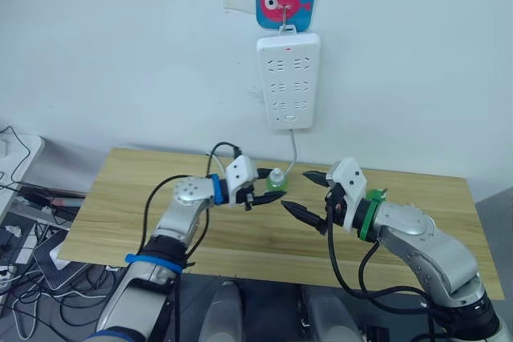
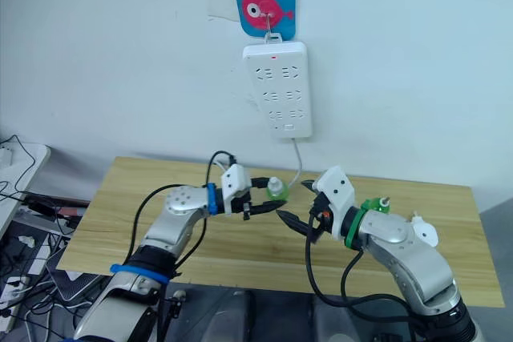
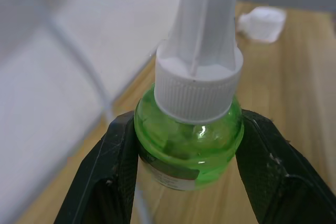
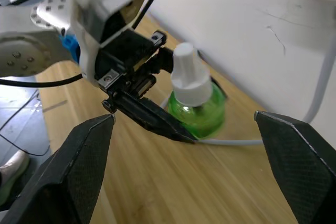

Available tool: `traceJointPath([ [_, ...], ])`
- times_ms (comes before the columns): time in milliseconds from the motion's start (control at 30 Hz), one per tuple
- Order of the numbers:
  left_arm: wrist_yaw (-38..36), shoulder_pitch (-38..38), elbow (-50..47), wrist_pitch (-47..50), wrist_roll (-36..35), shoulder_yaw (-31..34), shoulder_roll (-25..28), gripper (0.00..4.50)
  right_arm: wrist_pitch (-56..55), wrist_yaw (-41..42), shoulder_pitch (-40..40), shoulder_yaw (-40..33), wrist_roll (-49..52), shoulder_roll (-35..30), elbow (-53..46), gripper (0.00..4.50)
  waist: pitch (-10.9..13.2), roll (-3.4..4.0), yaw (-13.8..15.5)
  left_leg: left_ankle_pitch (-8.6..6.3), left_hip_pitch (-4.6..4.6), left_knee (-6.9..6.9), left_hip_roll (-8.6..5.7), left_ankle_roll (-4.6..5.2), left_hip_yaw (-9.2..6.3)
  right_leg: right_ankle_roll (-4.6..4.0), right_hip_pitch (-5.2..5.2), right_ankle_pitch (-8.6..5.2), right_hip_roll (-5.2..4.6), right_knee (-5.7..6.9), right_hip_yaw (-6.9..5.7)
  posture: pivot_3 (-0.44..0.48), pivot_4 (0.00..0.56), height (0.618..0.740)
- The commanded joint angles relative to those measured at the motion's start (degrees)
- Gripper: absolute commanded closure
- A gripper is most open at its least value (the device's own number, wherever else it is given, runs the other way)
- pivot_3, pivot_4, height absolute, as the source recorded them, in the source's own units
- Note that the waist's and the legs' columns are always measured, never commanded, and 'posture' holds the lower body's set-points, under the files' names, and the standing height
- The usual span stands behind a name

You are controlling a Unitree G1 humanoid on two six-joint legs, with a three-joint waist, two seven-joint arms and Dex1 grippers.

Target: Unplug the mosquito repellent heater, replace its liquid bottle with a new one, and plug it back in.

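Now the left pincer is clamped on the green liquid bottle above the table; the right pincer stands spread apart beside it

Open gap above the counter between the left hand, clamped on the green liquid bottle, and the right hand, fingers spread wide and apart from the bottle. The power strip cord hangs just behind the bottle. The heater and a second bottle lie beyond the right arm.
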Motion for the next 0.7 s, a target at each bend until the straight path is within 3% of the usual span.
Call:
traceJointPath([
  [33, -3.38, -2.67, -0.11, 0.65, -1.12, -1.35, -1.51, 2.24, -3.73, -2.59, 1.45, 0.18, -3.20, 1.68, 0.00, 0.00, 0.00, 0.00, -0.30, 0.00, 0.01, 0.01, 0.00, 0.00, -0.01, 0.00, 0.00, 0.00, 0.00, 0.02, -0.01, -0.081, 0.186, 0.740],
  [400, -6.32, -5.55, 2.28, 2.42, -1.18, -0.65, -2.99, 2.24, -9.20, -5.84, 3.09, -0.06, -6.71, 7.71, 2.71, 0.00, -0.03, 0.00, -2.37, -0.02, 0.08, 0.28, 0.00, 0.06, -0.11, 0.00, 0.00, 0.00, 0.03, 0.50, -0.02, -0.105, 0.187, 0.740],
  [500, -6.55, -5.65, 2.49, 2.24, -1.08, -0.43, -2.95, 2.24, -9.12, -5.78, 3.14, -0.06, -6.57, 8.36, 2.53, 0.53, -0.04, 0.01, -2.44, 0.00, 0.08, 0.31, 0.00, 0.03, -0.14, 0.00, 0.00, 0.00, 0.03, 0.55, -0.05, -0.102, 0.187, 0.740],
  [700, -6.57, -5.27, 1.91, 2.52, -1.05, -0.59, -2.97, 2.24, -8.84, -4.97, 2.70, 0.13, -5.75, 8.86, 2.80, 2.73, -0.04, 0.01, -2.62, 0.00, 0.08, 0.31, -0.02, 0.03, -0.15, 0.00, 0.00, 0.00, 0.02, 0.56, -0.05, -0.095, 0.187, 0.740],
])
